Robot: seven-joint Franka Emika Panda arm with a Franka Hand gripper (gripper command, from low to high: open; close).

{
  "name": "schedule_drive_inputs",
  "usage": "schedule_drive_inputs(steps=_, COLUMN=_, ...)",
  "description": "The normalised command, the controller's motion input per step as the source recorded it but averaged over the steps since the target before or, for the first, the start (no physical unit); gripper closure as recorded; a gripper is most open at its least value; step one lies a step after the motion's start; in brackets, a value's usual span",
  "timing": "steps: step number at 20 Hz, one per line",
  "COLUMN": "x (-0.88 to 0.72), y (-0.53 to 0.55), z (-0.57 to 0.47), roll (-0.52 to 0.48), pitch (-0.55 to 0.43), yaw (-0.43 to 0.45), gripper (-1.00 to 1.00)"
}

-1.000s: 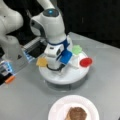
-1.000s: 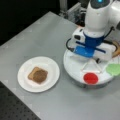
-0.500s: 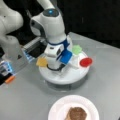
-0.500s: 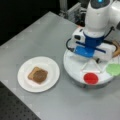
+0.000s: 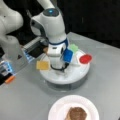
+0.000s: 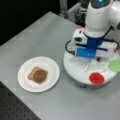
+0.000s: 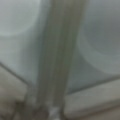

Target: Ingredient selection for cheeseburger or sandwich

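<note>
Gripper and tray have turned: gripper (image 5: pixel 58 67) low on white tray (image 6: pixel 75 68), grip state unclear.

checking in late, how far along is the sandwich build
Done: a bread slice with the patty on top sits on the white plate. In hand: the gripper is down on the white round tray. Left: the cheese slice lies at the tray's edge.

Grey metal tabletop (image 5: pixel 105 65), matte, evenly lit from above. Black backdrop (image 5: pixel 95 17) behind the far edge. Dark perforated surface (image 6: pixel 12 107) beyond the table's corner at a front view's bottom left. Walls, floor, windows not discernible
</note>
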Motion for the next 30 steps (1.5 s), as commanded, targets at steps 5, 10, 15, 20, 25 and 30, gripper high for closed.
schedule_drive_inputs(steps=5, x=-0.29, y=-0.07, z=-0.21, roll=-0.053, pitch=-0.067, yaw=0.43, gripper=-1.0)
schedule_drive_inputs(steps=10, x=-0.29, y=-0.04, z=-0.19, roll=-0.074, pitch=-0.069, yaw=0.414, gripper=-1.0)
schedule_drive_inputs(steps=15, x=-0.31, y=-0.02, z=-0.16, roll=-0.039, pitch=-0.018, yaw=0.413, gripper=-1.0)
schedule_drive_inputs(steps=20, x=-0.32, y=0.04, z=-0.19, roll=0.026, pitch=0.003, yaw=0.343, gripper=-1.0)
schedule_drive_inputs(steps=25, x=-0.32, y=0.11, z=-0.25, roll=0.057, pitch=-0.002, yaw=0.27, gripper=-1.0)
schedule_drive_inputs(steps=30, x=-0.3, y=0.16, z=-0.28, roll=0.044, pitch=-0.013, yaw=0.385, gripper=-1.0)
